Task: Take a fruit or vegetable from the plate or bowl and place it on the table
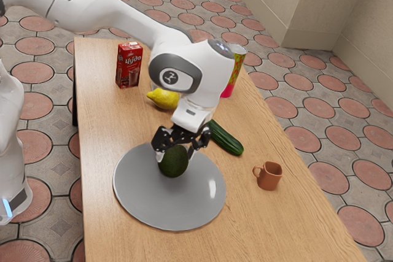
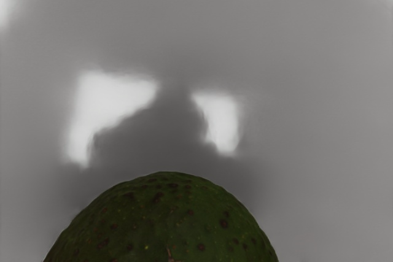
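Your gripper at the avocado, over the plate
The red carton reads "Чудо"; you cannot tell grasped from released.

The table offers a lane between plate and mug; a cucumber (low but long) bars one end.

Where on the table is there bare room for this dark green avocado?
The wooden table is bare between the red drink carton and round grey plate, and between plate and brown mug, widening toward the exterior view's lower edge. Crowded: beyond the plate, where the yellow lemon and long green cucumber lie near the arm.
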Available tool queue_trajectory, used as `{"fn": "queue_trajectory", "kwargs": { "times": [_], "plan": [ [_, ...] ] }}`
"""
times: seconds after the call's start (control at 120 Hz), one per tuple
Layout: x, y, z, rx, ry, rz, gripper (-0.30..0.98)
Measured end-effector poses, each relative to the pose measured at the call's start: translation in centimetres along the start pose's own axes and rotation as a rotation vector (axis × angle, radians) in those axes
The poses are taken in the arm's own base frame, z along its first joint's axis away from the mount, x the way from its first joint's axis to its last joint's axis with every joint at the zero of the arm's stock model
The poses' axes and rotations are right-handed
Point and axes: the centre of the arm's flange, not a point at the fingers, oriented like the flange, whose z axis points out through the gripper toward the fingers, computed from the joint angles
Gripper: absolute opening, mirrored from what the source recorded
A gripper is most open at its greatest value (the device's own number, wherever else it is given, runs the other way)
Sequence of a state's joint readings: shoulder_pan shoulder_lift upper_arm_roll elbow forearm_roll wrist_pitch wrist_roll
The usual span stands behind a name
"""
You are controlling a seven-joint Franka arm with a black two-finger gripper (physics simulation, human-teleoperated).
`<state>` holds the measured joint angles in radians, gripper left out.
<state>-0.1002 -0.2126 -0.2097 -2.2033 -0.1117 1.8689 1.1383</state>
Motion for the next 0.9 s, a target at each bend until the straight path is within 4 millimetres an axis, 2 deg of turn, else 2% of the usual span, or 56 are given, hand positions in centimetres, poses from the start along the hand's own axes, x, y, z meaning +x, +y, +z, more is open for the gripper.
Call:
{"fn": "queue_trajectory", "kwargs": {
  "times": [0.242,0.283,0.383,0.45,0.567,0.667,0.767,0.833,0.9],
  "plan": [
    [-1.1,-2.3,3.4,-0.038,-0.002,-0.009,0.68],
    [-1.3,-2.6,3.6,-0.036,0.000,-0.010,0.66],
    [-1.3,-2.7,3.5,-0.024,0.004,-0.005,0.50],
    [-1.2,-2.8,3.4,-0.017,0.005,-0.005,0.44],
    [-1.2,-2.6,2.9,-0.007,0.005,-0.011,0.41],
    [-1.4,-1.6,0.6,0.025,0.008,-0.027,0.37],
    [-2.7,-0.7,-3.3,0.079,0.005,-0.070,0.35],
    [-4.6,-0.8,-5.5,0.097,-0.002,-0.125,0.35],
    [-7.3,-0.7,-7.2,0.099,-0.009,-0.202,0.36]
  ]
}}
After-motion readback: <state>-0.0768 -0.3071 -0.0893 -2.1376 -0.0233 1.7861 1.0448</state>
